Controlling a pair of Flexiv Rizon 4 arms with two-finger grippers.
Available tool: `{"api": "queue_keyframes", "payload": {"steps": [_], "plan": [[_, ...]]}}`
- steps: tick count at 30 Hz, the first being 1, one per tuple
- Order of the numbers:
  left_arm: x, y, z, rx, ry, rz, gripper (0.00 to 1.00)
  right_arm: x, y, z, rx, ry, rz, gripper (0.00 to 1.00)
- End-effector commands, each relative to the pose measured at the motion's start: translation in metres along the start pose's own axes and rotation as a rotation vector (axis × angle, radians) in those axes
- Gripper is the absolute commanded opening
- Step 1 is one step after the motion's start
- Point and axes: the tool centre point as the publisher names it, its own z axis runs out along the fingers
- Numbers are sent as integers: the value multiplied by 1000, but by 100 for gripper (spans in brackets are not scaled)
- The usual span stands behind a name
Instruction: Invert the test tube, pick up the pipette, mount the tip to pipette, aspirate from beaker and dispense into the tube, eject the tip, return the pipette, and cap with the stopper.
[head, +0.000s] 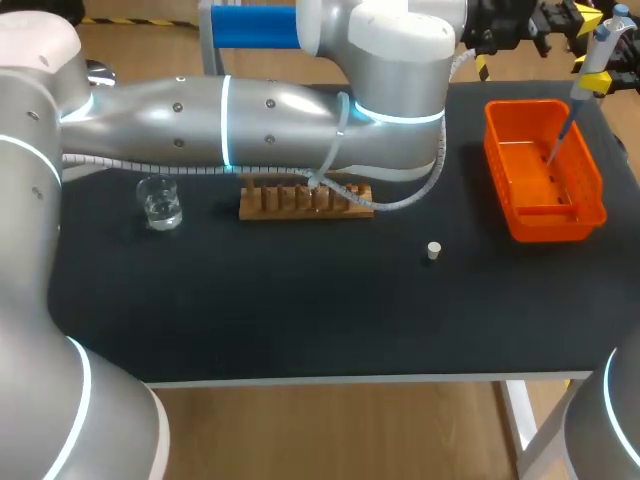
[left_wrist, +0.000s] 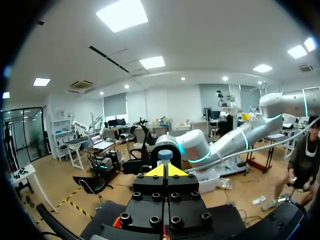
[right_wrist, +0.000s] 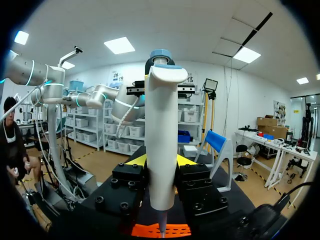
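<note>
Pipette (head: 598, 45) first. In the head view it hangs at the far right corner over the orange bin (head: 550, 228), its thin tip slanting down toward the bin's inside. My left arm (head: 250, 120) stretches across the back of the counter (head: 300, 310), above the wooden rack (head: 305, 200). The beaker (head: 160, 203) stands left of the rack, and the stopper (head: 433, 250) lies alone toward the right.

In the left wrist view, the left hand (left_wrist: 165, 171) has its yellow tips drawn shut just short of a small round piece with a pale blue end. I take this for the pipette's top button, though I cannot be sure.

In the right wrist view, the right hand (right_wrist: 161, 161) pinches the pipette's white body (right_wrist: 161, 140) from both sides, low on the barrel, with orange showing beneath.

The pipette looks light, stiff and smooth, so it should be held by the thick barrel and never by the slender tip. The tube, if glass, is brittle and slippery and needs a gentle squeeze at mid-length.
</note>
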Motion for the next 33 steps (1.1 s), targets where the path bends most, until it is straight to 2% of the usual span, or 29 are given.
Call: {"api": "queue_keyframes", "payload": {"steps": [1, 33], "plan": [[1, 4, 7, 207, -12, 0, 0, -1, 0, -1, 1, 3, 0, 0], [0, 11, 20, 231, 13, -11, 0, -1, 0, -1, 1, 3, 0, 0]]}}
